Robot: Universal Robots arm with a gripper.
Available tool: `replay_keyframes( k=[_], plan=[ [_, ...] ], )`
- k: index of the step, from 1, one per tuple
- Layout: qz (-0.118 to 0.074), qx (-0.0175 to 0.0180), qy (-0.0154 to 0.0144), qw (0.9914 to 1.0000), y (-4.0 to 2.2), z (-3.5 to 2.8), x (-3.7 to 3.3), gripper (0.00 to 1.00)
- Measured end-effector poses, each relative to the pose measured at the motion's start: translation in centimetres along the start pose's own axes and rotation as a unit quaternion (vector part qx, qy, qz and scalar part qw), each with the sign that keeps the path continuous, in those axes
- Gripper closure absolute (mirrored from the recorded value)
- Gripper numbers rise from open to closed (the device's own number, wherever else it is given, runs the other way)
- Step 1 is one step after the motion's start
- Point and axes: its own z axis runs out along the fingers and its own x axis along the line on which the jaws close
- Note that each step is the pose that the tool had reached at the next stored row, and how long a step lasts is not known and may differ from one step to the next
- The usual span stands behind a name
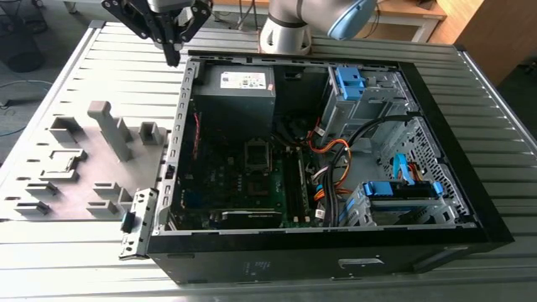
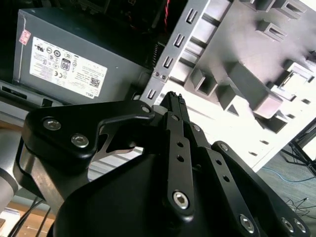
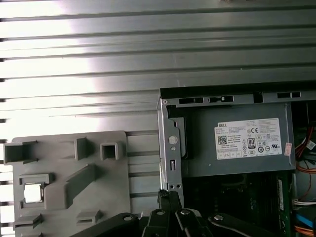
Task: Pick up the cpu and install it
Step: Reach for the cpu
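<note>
Exterior view is showing the claw [image 1: 173,58] hanging closed, empty, beside the computer case [image 1: 495,220]; reaching the cpu [image 3: 32,192] is demanding square centring.

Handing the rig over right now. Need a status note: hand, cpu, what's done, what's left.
Hand: shut, holding nothing, by the corner of the case nearest the power supply.
Cpu: lying in a slot of the grey fixture beside the case, apart from the hand.
Done: nothing that shows; the cpu is not picked up.
Left: the whole job, both the pickup and the install in the socket on the board.
</note>
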Motion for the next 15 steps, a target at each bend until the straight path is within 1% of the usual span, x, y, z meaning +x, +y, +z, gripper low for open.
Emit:
replay_keyframes(
  k=[15],
  plan=[
    [0.0,0.0,0.0,1.0,-0.21,-0.07,2.91,0.89]
  ],
)
